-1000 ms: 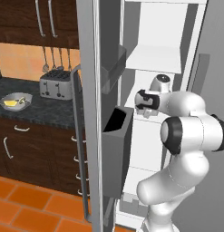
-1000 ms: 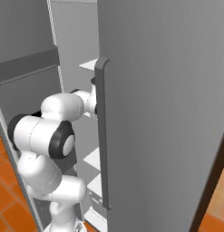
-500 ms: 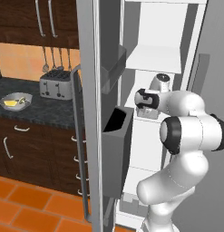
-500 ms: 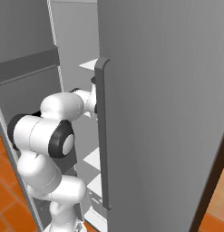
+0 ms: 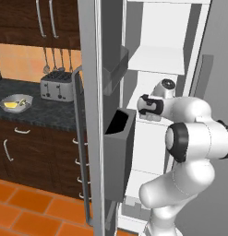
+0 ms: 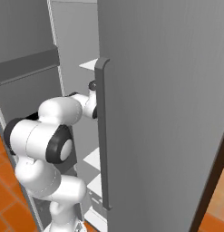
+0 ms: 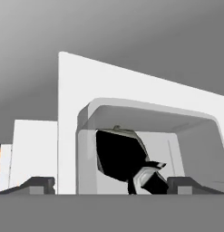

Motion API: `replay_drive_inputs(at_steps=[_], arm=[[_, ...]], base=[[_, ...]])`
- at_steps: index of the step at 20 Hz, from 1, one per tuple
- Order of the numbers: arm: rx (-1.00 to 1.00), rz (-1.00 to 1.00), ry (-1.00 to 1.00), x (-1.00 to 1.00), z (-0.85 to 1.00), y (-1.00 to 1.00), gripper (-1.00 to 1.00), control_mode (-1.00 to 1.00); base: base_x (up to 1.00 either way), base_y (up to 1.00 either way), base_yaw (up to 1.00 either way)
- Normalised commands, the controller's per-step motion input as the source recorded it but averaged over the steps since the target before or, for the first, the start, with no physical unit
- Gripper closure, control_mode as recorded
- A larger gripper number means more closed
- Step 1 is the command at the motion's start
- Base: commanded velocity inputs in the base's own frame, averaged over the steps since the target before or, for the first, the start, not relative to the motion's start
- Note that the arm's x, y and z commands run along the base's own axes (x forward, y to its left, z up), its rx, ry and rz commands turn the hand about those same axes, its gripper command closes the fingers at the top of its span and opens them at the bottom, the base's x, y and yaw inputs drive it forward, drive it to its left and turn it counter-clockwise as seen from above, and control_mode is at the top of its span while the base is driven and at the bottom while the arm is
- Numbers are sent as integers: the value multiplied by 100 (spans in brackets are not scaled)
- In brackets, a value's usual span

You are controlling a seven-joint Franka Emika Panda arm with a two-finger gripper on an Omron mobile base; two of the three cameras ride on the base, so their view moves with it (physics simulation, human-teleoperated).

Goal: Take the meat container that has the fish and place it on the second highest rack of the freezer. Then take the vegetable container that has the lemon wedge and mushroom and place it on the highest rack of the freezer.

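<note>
From the left base view I see my arm reaching into the open freezer (image 5: 157,60), the hand (image 5: 150,107) just below a white rack (image 5: 157,61) and level with the door bin (image 5: 117,138) on the open left door. The fingers are turned away here, so I cannot read the claw from this side. Part of a white container shows on the rack just under the fingers from this angle. I judge the step in hand to be moving in on the container to grip it; the clean way is to bring the hand straight in along the rack, level, without lifting into the shelf above or swinging toward the door bin.

In the right base view the closed grey door (image 6: 168,113) and its handle (image 6: 102,136) cover the hand and most of the shelves; I see just my elbow and forearm going in behind the handle. Which rack I am at I cannot settle from here.

In the hand view the gripper (image 7: 109,186) stands wide, both tips far apart at the bottom edge and nothing between them. Straight ahead sits a clear white container (image 7: 145,145) with a dark fish (image 7: 124,158) inside, near the tips but untouched. Its base and the rack edge under it are cut off, so I cannot confirm it rests flat.
</note>
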Motion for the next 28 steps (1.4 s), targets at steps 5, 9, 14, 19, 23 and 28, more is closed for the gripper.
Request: replay_drive_inputs(at_steps=[5,9,14,19,23,28], arm=[[-1,4,1,-5,30,0,-100,-100],[1,0,2,-14,27,0,-100,-100],[0,0,-1,-10,-1,5,-100,-100],[0,0,-4,-3,-9,3,-100,-100],[0,0,0,-12,-2,0,-100,-100],[0,0,-4,-34,9,0,-100,-100]], base=[[0,0,0],[0,0,0],[0,0,0],[0,0,0],[0,0,0],[0,0,0]])
